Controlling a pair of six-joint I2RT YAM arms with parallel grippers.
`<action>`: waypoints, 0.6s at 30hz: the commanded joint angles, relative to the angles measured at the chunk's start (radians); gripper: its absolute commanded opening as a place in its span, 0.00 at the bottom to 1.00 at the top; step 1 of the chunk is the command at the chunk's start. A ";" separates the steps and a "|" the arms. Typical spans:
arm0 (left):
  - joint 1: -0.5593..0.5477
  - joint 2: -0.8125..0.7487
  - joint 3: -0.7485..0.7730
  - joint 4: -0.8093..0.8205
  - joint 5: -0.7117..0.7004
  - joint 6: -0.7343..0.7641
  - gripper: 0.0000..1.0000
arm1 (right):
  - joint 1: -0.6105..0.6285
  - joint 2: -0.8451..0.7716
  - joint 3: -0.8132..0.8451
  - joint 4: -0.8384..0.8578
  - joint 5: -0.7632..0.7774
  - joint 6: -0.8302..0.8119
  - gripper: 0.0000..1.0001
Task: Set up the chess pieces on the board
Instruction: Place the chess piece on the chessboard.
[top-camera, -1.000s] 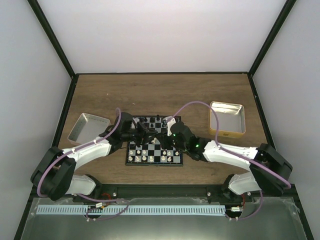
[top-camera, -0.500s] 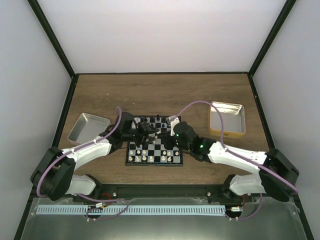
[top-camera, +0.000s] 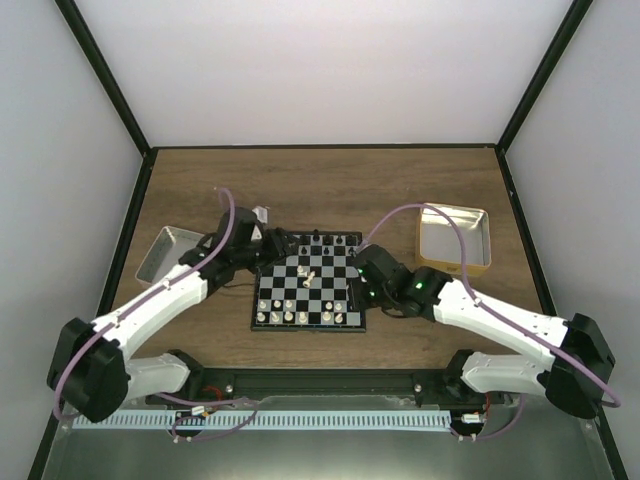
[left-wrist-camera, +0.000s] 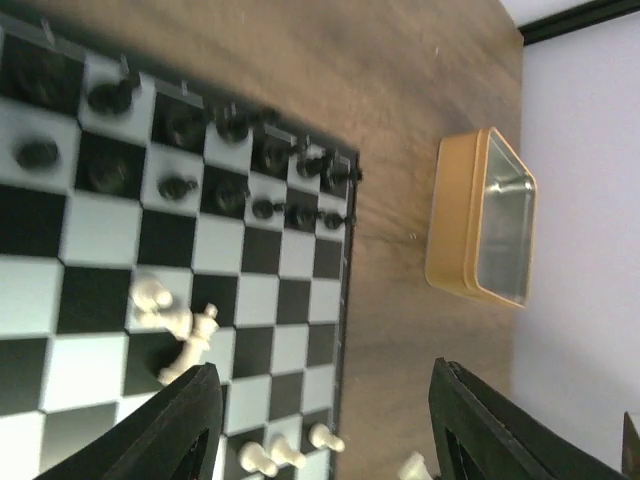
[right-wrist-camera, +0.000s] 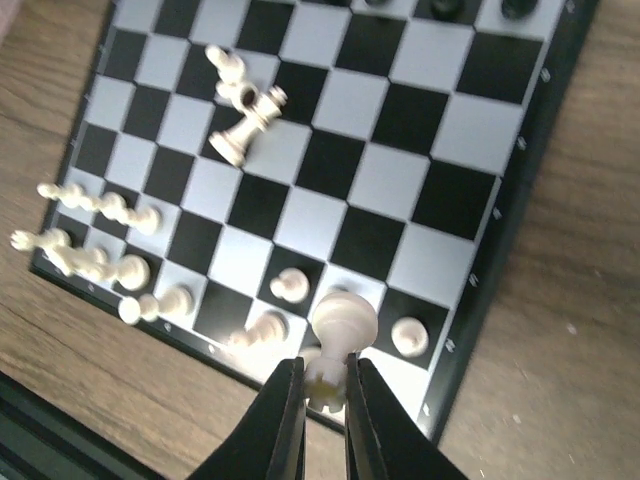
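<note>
The chequered board (top-camera: 285, 292) lies mid-table. Black pieces (top-camera: 320, 242) fill its far rows and also show in the left wrist view (left-wrist-camera: 230, 125). Cream-white pieces (top-camera: 300, 316) line its near rows. A few white pieces (top-camera: 308, 275) lie tipped over mid-board, and show in the right wrist view (right-wrist-camera: 245, 125) too. My right gripper (right-wrist-camera: 323, 385) is shut on a cream-white piece (right-wrist-camera: 343, 325) and holds it above the board's near right corner (top-camera: 355, 295). My left gripper (left-wrist-camera: 325, 430) is open and empty, by the board's far left corner (top-camera: 272, 246).
A gold-rimmed square tin (top-camera: 455, 238) stands right of the board and shows in the left wrist view (left-wrist-camera: 480, 230). A silver tin tray (top-camera: 165, 255) sits to the left. Black frame rails border the wooden table.
My left gripper has drawn back from the board's middle to its far left corner. My right gripper has moved from mid-board toward the near right corner, holding a white piece.
</note>
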 joint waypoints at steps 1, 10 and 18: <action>0.005 -0.070 0.088 -0.190 -0.211 0.345 0.59 | 0.002 0.004 0.079 -0.227 -0.014 0.023 0.01; 0.005 -0.233 0.078 -0.269 -0.429 0.568 0.61 | 0.006 0.117 0.097 -0.287 -0.063 0.066 0.01; 0.005 -0.321 0.005 -0.235 -0.509 0.618 0.64 | 0.015 0.271 0.162 -0.322 -0.036 0.098 0.01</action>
